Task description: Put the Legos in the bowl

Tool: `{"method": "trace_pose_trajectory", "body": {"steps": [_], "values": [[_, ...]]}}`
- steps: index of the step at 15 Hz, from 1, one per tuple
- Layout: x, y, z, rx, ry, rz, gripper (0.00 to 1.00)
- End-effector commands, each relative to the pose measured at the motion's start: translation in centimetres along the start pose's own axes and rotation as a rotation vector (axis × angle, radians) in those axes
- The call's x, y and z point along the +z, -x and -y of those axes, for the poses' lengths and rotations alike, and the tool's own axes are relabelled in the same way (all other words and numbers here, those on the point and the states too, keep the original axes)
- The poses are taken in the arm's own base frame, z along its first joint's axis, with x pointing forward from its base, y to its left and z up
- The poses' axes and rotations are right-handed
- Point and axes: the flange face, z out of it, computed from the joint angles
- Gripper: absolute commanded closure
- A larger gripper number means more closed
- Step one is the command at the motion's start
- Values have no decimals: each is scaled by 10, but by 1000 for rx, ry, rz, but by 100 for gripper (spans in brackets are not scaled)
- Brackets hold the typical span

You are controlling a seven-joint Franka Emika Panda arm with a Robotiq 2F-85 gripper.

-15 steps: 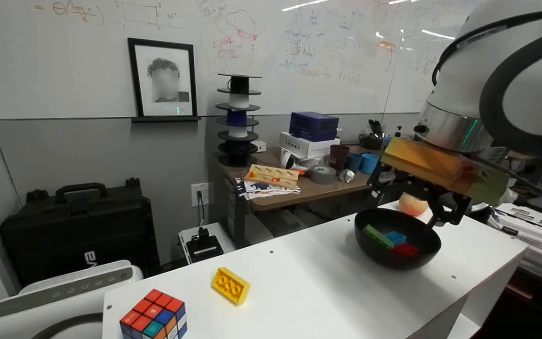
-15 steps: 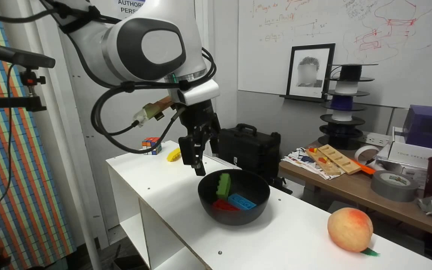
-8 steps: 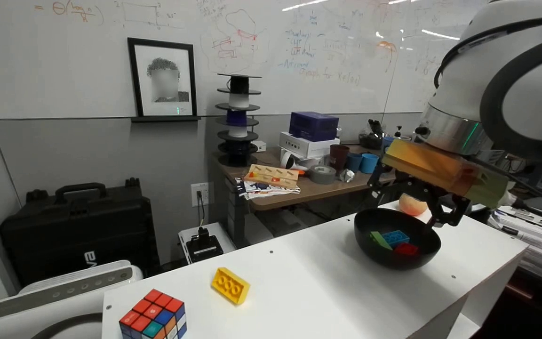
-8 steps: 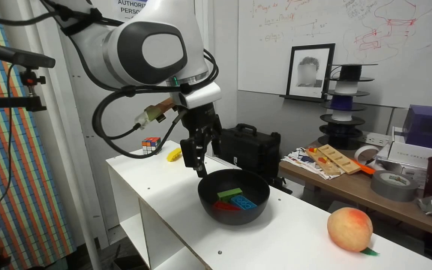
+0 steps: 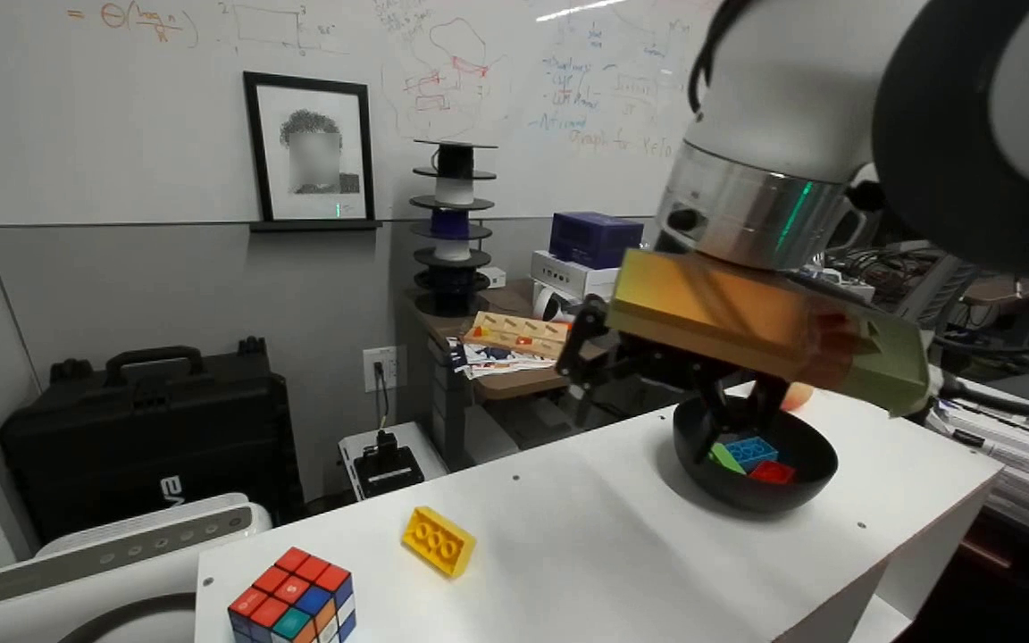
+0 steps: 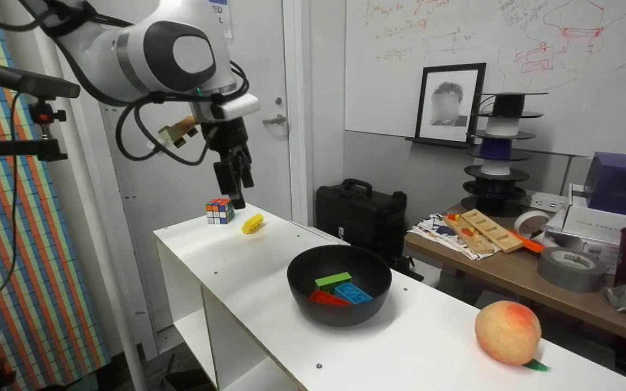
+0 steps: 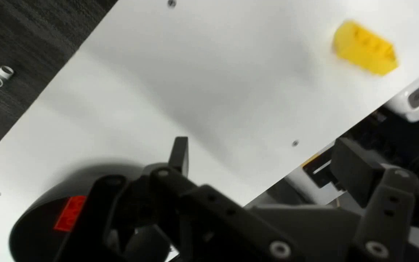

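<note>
Arm point(image 6: 177, 62) slants from left in an exterior view, gripper point(image 7: 267, 163) over tbl point(image 6: 280, 266) btwn bowl point(image 6: 340, 316) & ylw Lego point(image 6: 252, 224). Fingers point(image 7: 179, 156) spread wide.

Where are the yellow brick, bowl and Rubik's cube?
Yellow brick point(image 5: 438, 542), in an exterior view: hollow underside.
Bowl point(image 6: 340, 315), in an exterior view: outer wall.
Rubik's cube point(image 5: 291, 592), in an exterior view: top face.

In both exterior views, looks across white table point(image 5: 559, 536) to far whiteboard point(image 6: 500, 51); in wrist view, down, nearer.
</note>
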Motion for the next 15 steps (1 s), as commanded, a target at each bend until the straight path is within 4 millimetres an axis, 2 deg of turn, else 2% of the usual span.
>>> {"method": "trace_pose_trajectory", "body": {"steps": [1, 3, 5, 8, 10, 15], "values": [[3, 34, 63, -193, 32, 37, 0], [18, 50, 84, -296, 57, 82, 0], [40, 52, 95, -404, 76, 113, 0], [81, 42, 102, -566, 122, 148, 0], [99, 35, 106, -667, 163, 170, 0], [115, 20, 131, -916, 249, 166, 0]]}}
